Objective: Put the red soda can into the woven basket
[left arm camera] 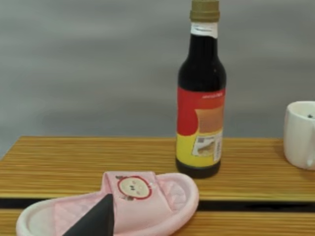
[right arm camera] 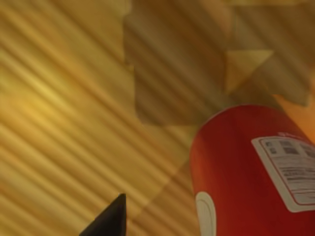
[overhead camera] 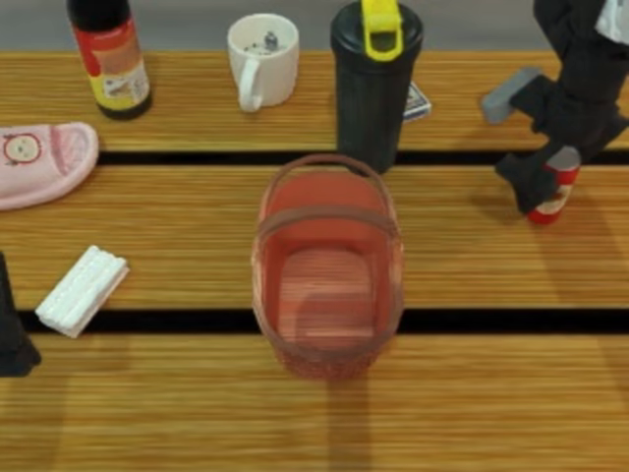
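The red soda can (overhead camera: 553,197) stands at the table's right side, well right of the woven basket (overhead camera: 327,270), a reddish oval mesh basket with an arched handle at the table's middle. My right gripper (overhead camera: 543,185) is down around the can and open. In the right wrist view the can (right arm camera: 246,172) fills one side with its white label, and one dark fingertip (right arm camera: 114,219) stands clear of its wall with bare wood between; the other finger is hidden. My left gripper (overhead camera: 12,344) is parked at the table's left edge, open.
A black tumbler with a yellow lid (overhead camera: 375,79) stands just behind the basket. A white mug (overhead camera: 263,57), a dark sauce bottle (overhead camera: 110,57), a pink slipper (overhead camera: 39,162) and a white block (overhead camera: 84,288) lie to the left. The grey piece behind the can is part of my right arm.
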Controlling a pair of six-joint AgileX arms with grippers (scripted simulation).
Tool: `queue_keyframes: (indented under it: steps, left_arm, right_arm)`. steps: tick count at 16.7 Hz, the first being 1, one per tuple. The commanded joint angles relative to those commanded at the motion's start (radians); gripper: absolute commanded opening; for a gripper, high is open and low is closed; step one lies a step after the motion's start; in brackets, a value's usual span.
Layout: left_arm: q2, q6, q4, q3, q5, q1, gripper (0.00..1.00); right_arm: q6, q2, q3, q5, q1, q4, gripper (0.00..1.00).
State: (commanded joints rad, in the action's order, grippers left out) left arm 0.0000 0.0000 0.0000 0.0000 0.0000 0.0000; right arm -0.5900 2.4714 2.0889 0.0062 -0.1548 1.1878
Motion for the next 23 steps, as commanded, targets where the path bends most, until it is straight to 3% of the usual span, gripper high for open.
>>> queue_keyframes:
  steps: [10,20,23]
  left_arm:
    - [0.000,0.000,0.000,0.000,0.000,0.000,1.00]
    - [0.000,0.000,0.000,0.000,0.000,0.000,1.00]
    - [0.000,0.000,0.000,0.000,0.000,0.000,1.00]
  right_arm:
    - [0.000,0.000,0.000,0.000,0.000,0.000,0.02]
    - [0.001,-0.001,0.001,0.000,0.003,0.000,0.00]
    - [0.018,-0.013,-0.024,-0.039,-0.007,-0.062,0.00]
